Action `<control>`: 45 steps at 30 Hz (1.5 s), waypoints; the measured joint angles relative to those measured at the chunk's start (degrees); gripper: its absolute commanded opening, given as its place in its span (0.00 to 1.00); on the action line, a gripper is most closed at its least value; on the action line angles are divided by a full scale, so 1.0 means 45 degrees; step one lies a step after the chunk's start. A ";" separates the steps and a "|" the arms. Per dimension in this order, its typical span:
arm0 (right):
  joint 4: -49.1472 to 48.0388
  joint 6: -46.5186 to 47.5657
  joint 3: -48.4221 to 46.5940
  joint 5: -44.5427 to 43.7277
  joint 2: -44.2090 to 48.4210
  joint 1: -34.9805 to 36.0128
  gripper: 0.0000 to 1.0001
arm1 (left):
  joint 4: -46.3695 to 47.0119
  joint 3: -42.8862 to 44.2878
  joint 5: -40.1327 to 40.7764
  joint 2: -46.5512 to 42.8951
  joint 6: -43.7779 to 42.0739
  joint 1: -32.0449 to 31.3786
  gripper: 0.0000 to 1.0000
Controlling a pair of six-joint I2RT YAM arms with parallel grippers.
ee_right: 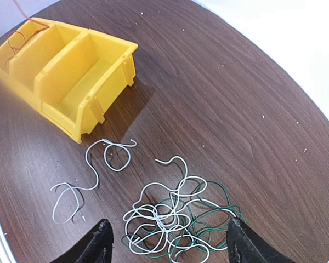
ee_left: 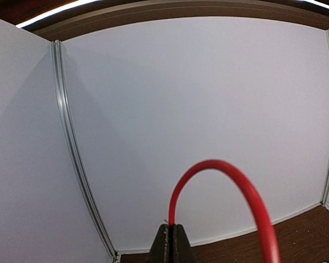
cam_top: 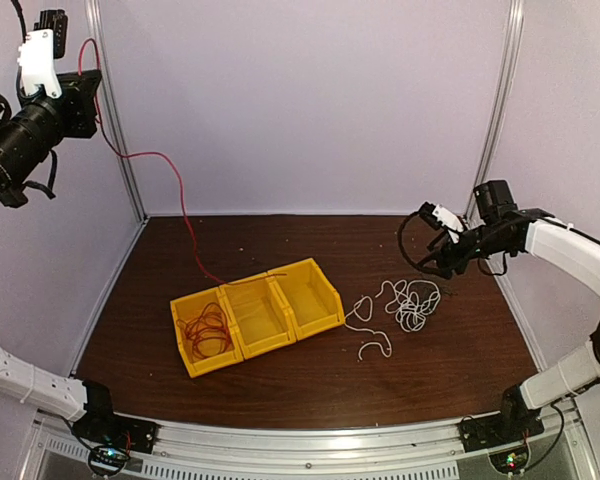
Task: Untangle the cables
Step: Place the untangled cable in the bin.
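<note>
Pinching one red cable, left tool, three yellow bins

my right gripper hangs spread wide over a thin white wire tangled with green wire, yellow plastic bins beyond

Far left: red cable. Centre: yellow bins, plain. Right: white cable mixed with thin green cable. Table dark brown woodgrain. Walls pale lilac.
</note>
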State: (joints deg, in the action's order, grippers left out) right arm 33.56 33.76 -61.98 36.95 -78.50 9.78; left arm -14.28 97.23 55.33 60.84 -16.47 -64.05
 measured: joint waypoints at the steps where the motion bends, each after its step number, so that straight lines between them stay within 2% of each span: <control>1: 0.0039 -0.0097 0.0019 0.0102 0.0214 0.0029 0.73 | -0.0262 -0.0053 0.0107 -0.0053 0.0223 0.0000 0.00; 8: -0.0112 -0.0510 0.0476 0.0471 0.1365 0.0180 0.74 | -0.2477 -0.0146 0.0665 0.0267 0.1943 0.0083 0.00; 15: -0.1190 -0.0826 0.2045 0.0534 0.2186 0.0185 0.76 | -0.5134 0.0136 -0.0233 0.1569 0.4046 0.0733 0.00; 20: -0.1545 -0.0903 0.2448 0.0631 0.2297 0.0185 0.76 | -0.6052 0.0641 -0.0996 0.1627 0.4590 0.1273 0.00; 24: -0.1807 -0.0903 0.2458 0.0709 0.2302 0.0185 0.76 | -0.6037 0.0661 -0.1486 0.1287 0.4915 0.1836 0.00; 30: -0.2079 -0.0879 0.2783 0.0743 0.2297 0.0185 0.77 | -0.5455 -0.2569 -0.2968 0.0393 0.5688 0.2812 0.00; 36: -0.2093 -0.0821 0.3036 0.0797 0.2273 0.0185 0.77 | -0.4692 -0.4935 -0.5144 0.1093 0.6339 0.3512 0.00; 45: -0.2089 -0.0709 0.3123 0.0840 0.2127 0.0185 0.77 | -0.3429 -0.7504 -0.5785 0.0457 0.7718 0.4095 0.00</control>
State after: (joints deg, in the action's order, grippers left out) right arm 24.16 30.57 -47.92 40.73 -68.93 10.61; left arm -29.71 63.46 29.30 62.89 18.26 -45.63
